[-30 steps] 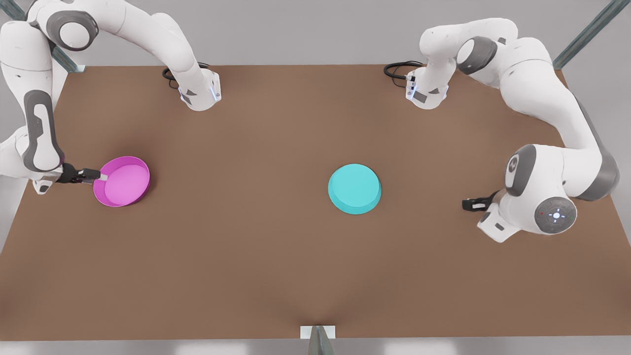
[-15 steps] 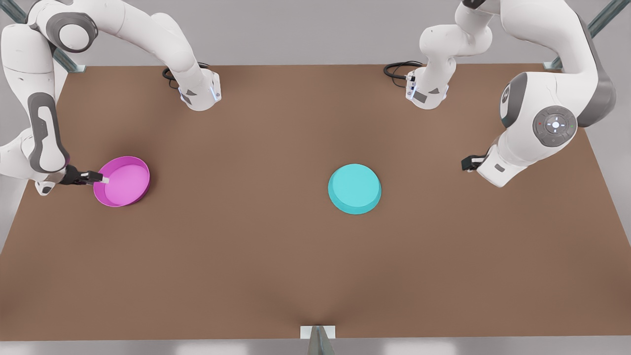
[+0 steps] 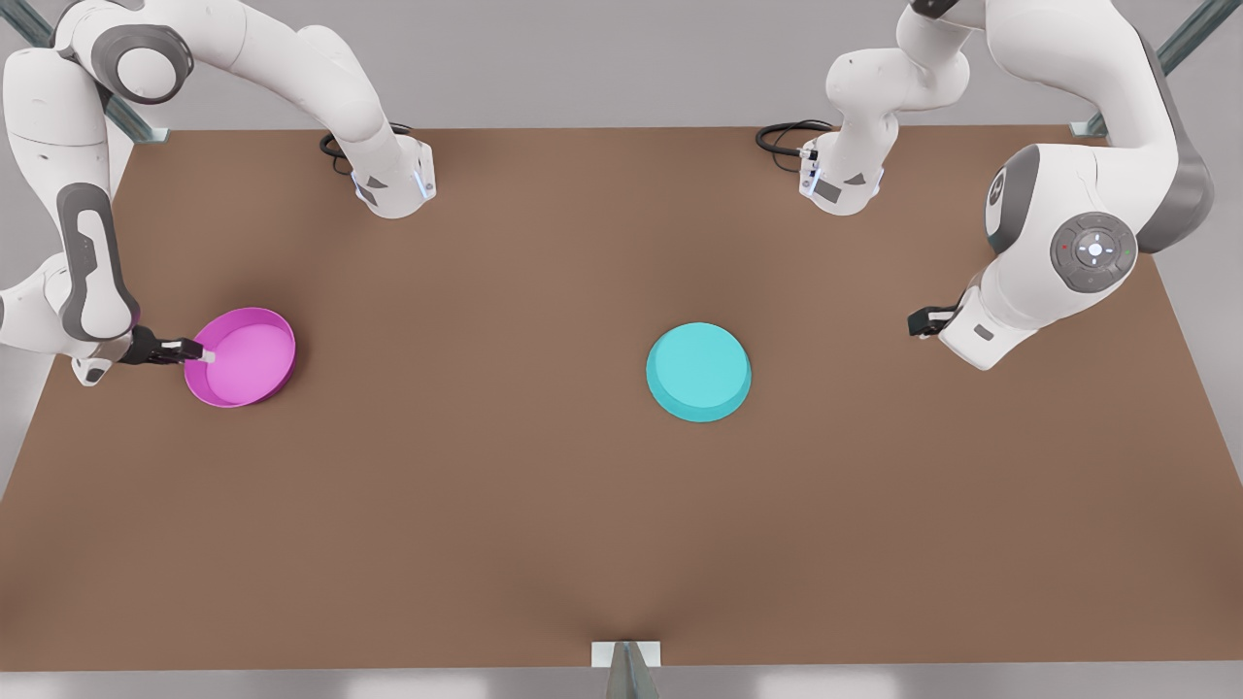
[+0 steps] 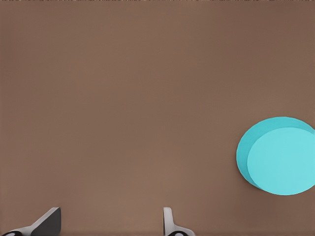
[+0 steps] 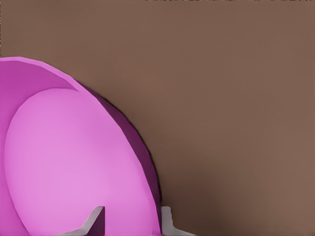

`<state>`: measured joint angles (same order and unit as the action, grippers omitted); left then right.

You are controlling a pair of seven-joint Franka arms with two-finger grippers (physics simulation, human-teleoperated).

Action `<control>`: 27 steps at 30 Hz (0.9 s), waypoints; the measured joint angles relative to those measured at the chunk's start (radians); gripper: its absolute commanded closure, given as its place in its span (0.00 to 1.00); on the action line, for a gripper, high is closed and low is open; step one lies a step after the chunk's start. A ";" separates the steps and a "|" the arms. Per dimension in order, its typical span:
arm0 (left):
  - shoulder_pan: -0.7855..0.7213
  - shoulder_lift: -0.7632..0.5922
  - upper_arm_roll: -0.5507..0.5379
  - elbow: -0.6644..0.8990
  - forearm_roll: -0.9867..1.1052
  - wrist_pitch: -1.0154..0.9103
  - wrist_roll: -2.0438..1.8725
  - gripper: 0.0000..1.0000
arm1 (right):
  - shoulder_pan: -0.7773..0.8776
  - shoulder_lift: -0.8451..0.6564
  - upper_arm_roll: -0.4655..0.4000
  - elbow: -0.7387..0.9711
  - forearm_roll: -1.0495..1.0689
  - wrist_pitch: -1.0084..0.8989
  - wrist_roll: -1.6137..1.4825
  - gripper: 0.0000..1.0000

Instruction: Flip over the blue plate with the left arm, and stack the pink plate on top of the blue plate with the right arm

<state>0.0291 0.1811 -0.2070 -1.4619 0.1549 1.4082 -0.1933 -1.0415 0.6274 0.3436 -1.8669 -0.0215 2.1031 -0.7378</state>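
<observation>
Right end effector (image 5: 129,222) straddling pink plate (image 5: 69,162) rim (wrist view)

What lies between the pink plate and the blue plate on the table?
Nothing: in the front view only bare brown table separates the pink plate from the blue plate.

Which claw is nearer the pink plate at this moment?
The right claw: its fingers straddle the rim of the pink plate, one inside, one outside. The left claw hangs open above the table, far off beyond the blue plate.
</observation>
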 measured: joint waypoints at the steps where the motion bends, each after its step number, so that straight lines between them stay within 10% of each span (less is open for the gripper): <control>1: 0.000 0.000 0.000 0.000 0.000 0.000 0.000 0.00 | 0.001 0.001 0.000 0.000 0.000 0.008 0.000 0.54; 16: -0.001 0.000 0.000 0.000 0.000 -0.003 0.000 0.00 | 0.010 0.017 0.000 0.000 -0.015 0.035 0.002 0.79; 27: 0.000 0.000 0.000 0.000 0.001 -0.005 0.000 0.00 | 0.012 0.015 0.006 0.003 -0.028 0.021 0.000 0.79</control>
<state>0.0291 0.1811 -0.2070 -1.4619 0.1557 1.4036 -0.1933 -1.0295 0.6427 0.3496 -1.8637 -0.0496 2.1238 -0.7377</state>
